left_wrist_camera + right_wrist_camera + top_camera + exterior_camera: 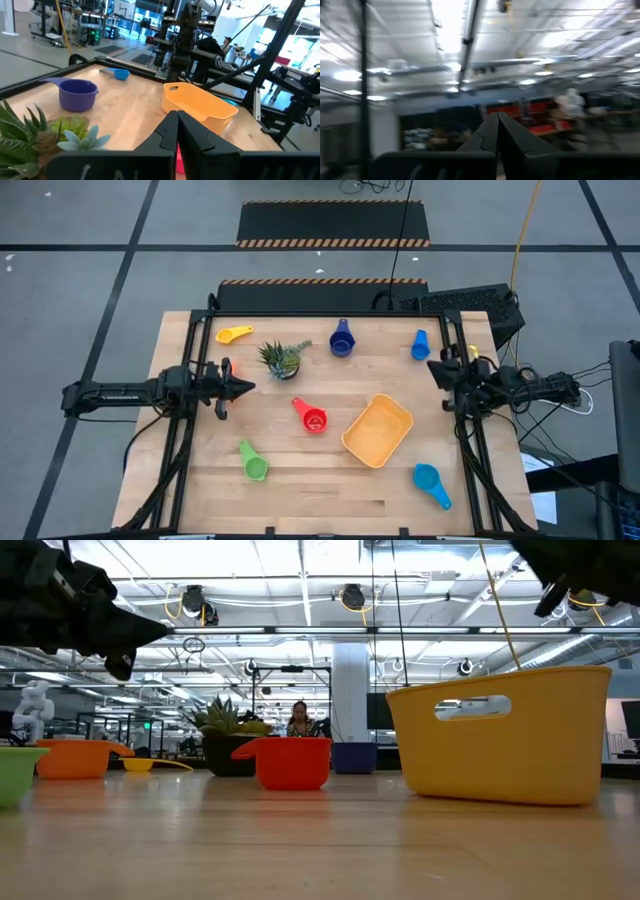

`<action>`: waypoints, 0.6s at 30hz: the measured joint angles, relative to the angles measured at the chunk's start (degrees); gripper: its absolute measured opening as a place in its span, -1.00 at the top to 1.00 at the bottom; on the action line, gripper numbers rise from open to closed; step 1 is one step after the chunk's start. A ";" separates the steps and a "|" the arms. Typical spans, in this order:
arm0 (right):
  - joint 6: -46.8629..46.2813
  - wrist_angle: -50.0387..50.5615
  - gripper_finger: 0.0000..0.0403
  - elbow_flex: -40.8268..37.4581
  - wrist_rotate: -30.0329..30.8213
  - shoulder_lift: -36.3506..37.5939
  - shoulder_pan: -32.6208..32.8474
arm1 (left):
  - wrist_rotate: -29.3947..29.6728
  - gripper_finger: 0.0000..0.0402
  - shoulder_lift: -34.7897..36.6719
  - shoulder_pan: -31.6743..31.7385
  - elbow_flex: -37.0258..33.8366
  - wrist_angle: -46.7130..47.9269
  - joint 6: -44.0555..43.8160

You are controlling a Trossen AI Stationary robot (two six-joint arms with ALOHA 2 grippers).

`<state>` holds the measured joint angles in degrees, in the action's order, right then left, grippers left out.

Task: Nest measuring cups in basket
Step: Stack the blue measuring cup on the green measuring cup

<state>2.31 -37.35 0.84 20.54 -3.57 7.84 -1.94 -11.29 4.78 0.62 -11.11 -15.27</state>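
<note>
Nearest the front edge of the table [330, 490] lie two cups: the light blue cup [428, 479] toward the front right corner and the green cup [254, 466] toward the front left. Farther in, the basket [378, 430] sits right of the table's middle, turned at an angle and holding nothing, with the red cup [314, 420] just beside it on its left but apart from it. The left gripper [244, 387] hangs above the left edge with its fingers pressed together on nothing, tips pointing inward toward the middle; an orange cup lies nearest it, partly hidden under the tips. The right gripper [433, 367] hangs over the right edge, fingers likewise closed and empty (its wrist camera looks up at the ceiling), and the basket lies inward of it toward the front. Along the back edge stand the yellow cup [236, 334], the potted plant [282, 358], the dark blue cup [342, 340] and the blue cup [420, 345].
</note>
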 joint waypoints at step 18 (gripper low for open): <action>22.88 3.77 1.00 19.09 10.69 -15.26 -0.04 | 17.74 0.95 -3.88 2.93 19.96 12.24 10.31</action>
<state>25.19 -33.58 19.93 31.24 -18.83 7.79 15.80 -15.17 7.71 20.58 1.13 -4.96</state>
